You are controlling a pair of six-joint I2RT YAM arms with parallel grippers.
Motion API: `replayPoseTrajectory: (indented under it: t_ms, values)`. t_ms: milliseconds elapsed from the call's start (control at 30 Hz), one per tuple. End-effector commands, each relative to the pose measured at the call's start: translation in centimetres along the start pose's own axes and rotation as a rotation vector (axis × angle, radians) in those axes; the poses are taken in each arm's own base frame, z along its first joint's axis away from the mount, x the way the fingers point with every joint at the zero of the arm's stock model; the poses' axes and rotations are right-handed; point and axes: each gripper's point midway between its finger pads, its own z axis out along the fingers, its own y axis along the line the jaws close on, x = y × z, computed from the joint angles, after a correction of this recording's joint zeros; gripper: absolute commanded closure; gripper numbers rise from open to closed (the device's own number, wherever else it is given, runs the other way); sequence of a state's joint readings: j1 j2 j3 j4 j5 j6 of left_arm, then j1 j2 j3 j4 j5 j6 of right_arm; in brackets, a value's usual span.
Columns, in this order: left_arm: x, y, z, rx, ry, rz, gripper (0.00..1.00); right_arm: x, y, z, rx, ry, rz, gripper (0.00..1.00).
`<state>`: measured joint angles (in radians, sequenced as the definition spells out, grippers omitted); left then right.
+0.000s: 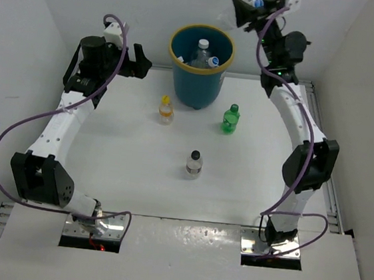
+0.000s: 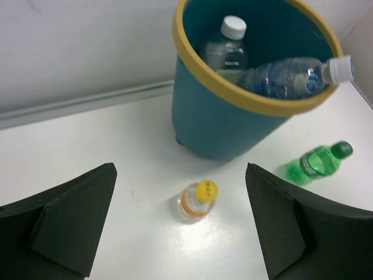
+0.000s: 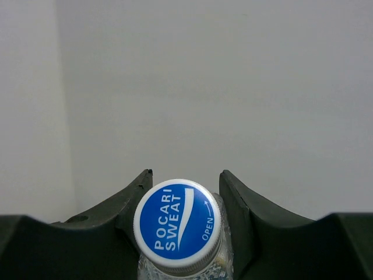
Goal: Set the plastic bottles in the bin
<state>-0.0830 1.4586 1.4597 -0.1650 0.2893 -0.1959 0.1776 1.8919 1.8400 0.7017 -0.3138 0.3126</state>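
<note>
a white desk [image 1: 124,167] fills the middle of the overhead view. two white robot arms rise from the bottom edge. the left arm [image 1: 54,126] bends up the left side. the right arm [image 1: 301,132] runs up the right side to the upper right corner.

the bin [image 1: 198,81], dark teal with a yellow rim, stands upright at upper centre of the overhead view. in the left wrist view it [image 2: 227,122] sits at upper right.

the left end effector [image 1: 136,61] is at upper left, just left of the bin. its jaws are spread wide with nothing between them [image 2: 180,169].

the right end effector [image 1: 247,9] is at the top of the frame, right of the bin. it pinches a clear blue-capped bottle [image 1: 257,1] just under the cap. in the right wrist view [image 3: 186,175] the cap [image 3: 178,224] reads "pocari sweat" against a blank grey wall [image 3: 233,76].

inside the bin, a white-capped bottle [image 2: 227,44] stands upright. a second clear bottle [image 2: 285,76] lies tilted, its neck resting on the rim.

three bottles stand on the desk, well apart:
- a yellow-capped bottle [image 1: 166,110], below left of the bin
- a green bottle [image 1: 230,118], below right of the bin
- a black-capped clear bottle [image 1: 194,164], at centre
</note>
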Motion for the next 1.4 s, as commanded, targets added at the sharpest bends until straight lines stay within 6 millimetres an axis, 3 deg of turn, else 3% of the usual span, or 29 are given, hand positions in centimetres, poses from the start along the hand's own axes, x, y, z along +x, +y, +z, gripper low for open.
replayPoseTrajectory:
  t_ms: [0,33,67,133,200,233,267,300,367,400,433,467,500,600,633,700,733,800,833,900,933,967,1000,1100,1167,1200,1233,1367]
  values:
    - [-2.7,-1.4,-2.6,0.053,-0.099,-0.014,0.00,2.9,3.7,1.5,-0.052,-0.018,-0.002,1.00]
    - [-2.4,-1.5,-2.9,0.052,-0.095,-0.015,0.00,2.3,5.2,2.4,-0.067,-0.042,0.001,1.00]
    - [-2.2,-1.6,-3.3,0.053,-0.100,-0.023,0.00,4.1,5.8,2.6,-0.069,-0.023,-0.014,1.00]
    - [-1.9,-1.5,-3.9,0.055,-0.099,-0.023,0.00,5.6,6.3,3.5,-0.051,-0.037,-0.032,1.00]
    - [-1.2,-1.5,-4.3,0.052,-0.085,-0.018,0.00,9.1,6.9,4.0,-0.045,-0.003,-0.032,0.99]
    - [-1.5,-1.7,-4.8,0.053,-0.090,-0.016,0.00,9.6,6.8,4.2,-0.043,-0.001,-0.035,0.96]
    - [-0.3,-1.7,-4.6,0.059,-0.067,-0.011,0.00,12.2,7.2,4.2,-0.049,0.035,-0.012,0.89]
    - [0.0,-2.0,-4.9,0.074,-0.057,0.000,0.00,13.0,7.3,4.1,-0.048,0.055,-0.001,0.69]
    - [2.1,-2.0,-5.1,0.105,-0.014,0.027,0.00,14.5,8.2,4.1,-0.070,0.094,0.054,0.44]
    - [2.7,-2.9,-5.6,0.159,-0.003,0.045,0.00,15.1,8.4,3.9,-0.076,0.121,0.069,0.24]
    - [3.4,-3.3,-5.9,0.182,0.006,0.063,0.00,15.4,9.0,3.7,-0.096,0.141,0.100,0.18]
    - [5.7,-3.3,-5.8,0.202,0.050,0.064,0.00,15.1,9.2,3.5,-0.100,0.146,0.106,0.13]
    - [6.6,-4.4,-6.4,0.280,0.065,0.111,0.00,15.6,9.2,3.2,-0.099,0.169,0.122,0.06]
    - [9.8,-6.4,-7.4,0.464,0.114,0.208,0.00,13.4,9.1,2.8,-0.097,0.170,0.163,0.01]
    - [11.1,-8.4,-8.5,0.595,0.137,0.209,0.00,11.2,9.2,2.7,-0.097,0.157,0.180,0.01]
    - [12.9,-10.4,-9.8,0.711,0.163,0.242,0.00,10.7,7.8,2.0,-0.071,0.182,0.215,0.01]
    - [14.5,-12.2,-10.7,0.805,0.183,0.291,0.00,7.9,7.8,1.9,-0.071,0.164,0.239,0.01]
    - [16.1,-13.8,-11.5,0.878,0.204,0.354,0.00,7.3,5.8,1.0,-0.034,0.189,0.279,0.01]
    - [17.9,-15.3,-12.3,0.943,0.230,0.408,0.00,4.1,4.6,0.6,-0.016,0.159,0.290,0.01]
    - [19.7,-16.5,-12.9,0.999,0.243,0.472,0.00,3.8,3.3,-1.2,0.012,0.214,0.339,0.01]
    - [20.2,-17.8,-13.4,1.044,0.247,0.496,0.00,1.9,2.0,-1.9,0.033,0.202,0.329,0.01]
    - [21.5,-18.2,-13.4,1.065,0.273,0.502,0.00,3.2,1.9,-3.2,0.029,0.260,0.351,0.01]
    - [22.0,-19.3,-13.6,1.110,0.270,0.529,0.00,2.5,0.0,-4.8,0.066,0.272,0.339,0.01]
    - [23.7,-20.3,-13.0,1.147,0.298,0.545,0.00,2.1,-1.0,-8.7,0.099,0.339,0.331,0.01]
    - [23.9,-21.0,-12.3,1.144,0.298,0.534,0.00,2.4,-1.9,-11.3,0.138,0.375,0.335,0.01]
    - [23.5,-21.2,-11.4,1.136,0.266,0.540,0.00,1.4,-3.0,-12.8,0.169,0.384,0.320,0.01]
    - [24.2,-21.0,-10.7,1.128,0.279,0.540,0.00,2.5,-3.4,-15.0,0.198,0.422,0.329,0.01]
    - [24.2,-22.2,-8.6,1.121,0.271,0.550,0.00,2.6,-4.7,-19.2,0.259,0.470,0.306,0.01]
